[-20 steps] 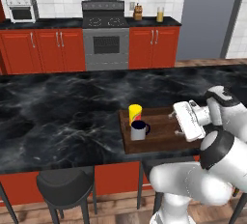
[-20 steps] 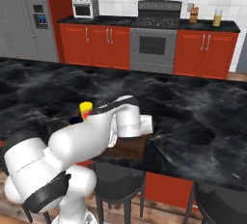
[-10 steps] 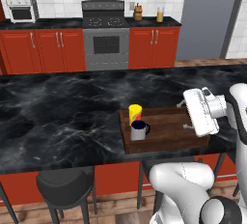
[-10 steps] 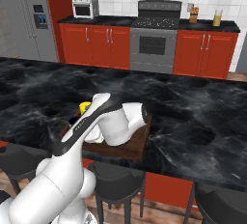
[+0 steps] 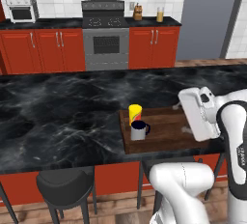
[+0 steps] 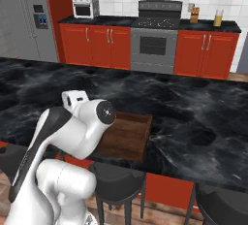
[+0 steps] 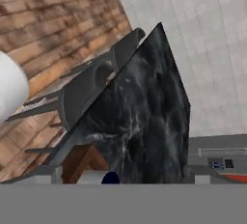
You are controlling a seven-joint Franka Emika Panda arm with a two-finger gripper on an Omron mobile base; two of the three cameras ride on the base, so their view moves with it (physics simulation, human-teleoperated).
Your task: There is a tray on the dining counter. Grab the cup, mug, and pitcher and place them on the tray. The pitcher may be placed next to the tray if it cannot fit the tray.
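Two of three items already sit on the tray (image 5: 169, 138), lower centre of the left base view: the cup (image 5: 135, 113) and mug (image 5: 139, 130), touching. You see the pitcher (image 5: 159, 14) upper centre, on the far worktop (image 5: 154, 23) beside a knife block (image 5: 138, 12). It is likely smooth, breakable glass, bottom-heavy; grip mid-body. Your gripper (image 5: 182, 101) stands wide open, empty, lower right over the table (image 5: 62, 117).
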